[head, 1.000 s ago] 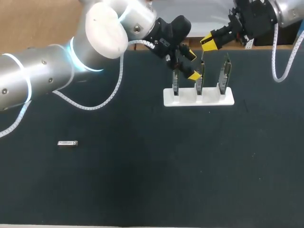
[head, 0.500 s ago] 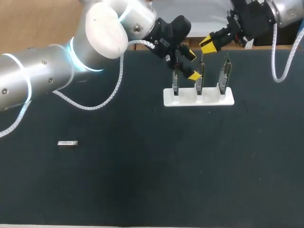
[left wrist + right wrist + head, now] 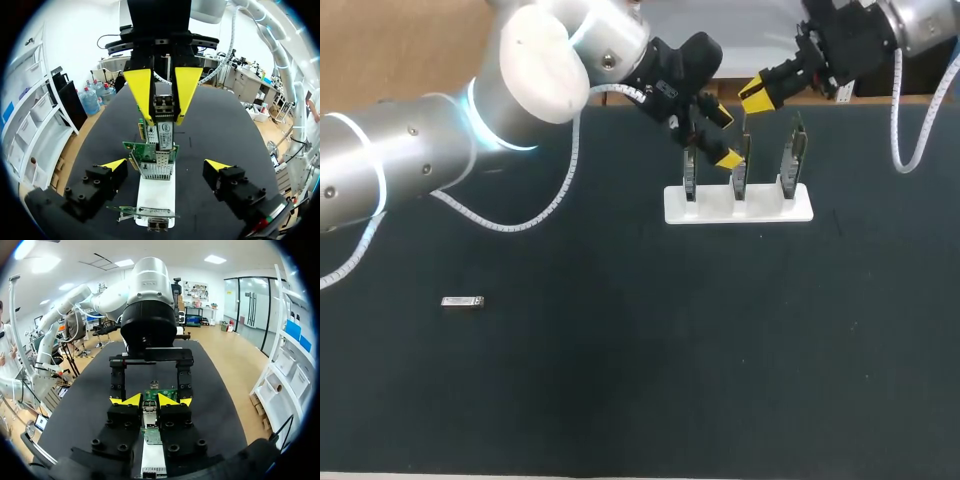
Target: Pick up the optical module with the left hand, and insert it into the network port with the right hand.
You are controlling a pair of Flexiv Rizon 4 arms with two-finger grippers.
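Observation:
My right gripper hangs above the middle network card, shut on a small silver optical module. In the right wrist view the module sits between the yellow tips of that gripper, with the green card just ahead. My left gripper stands open, one finger on each side of the same card, touching nothing. Through it I see the right gripper facing me. A second module lies flat on the dark mat at the left.
A white stand at the back of the mat holds three upright cards; the outer ones are the left card and the right card. Both arms crowd the space over it.
My right gripper has shifted very slightly downward with the module. The left arm has not moved.

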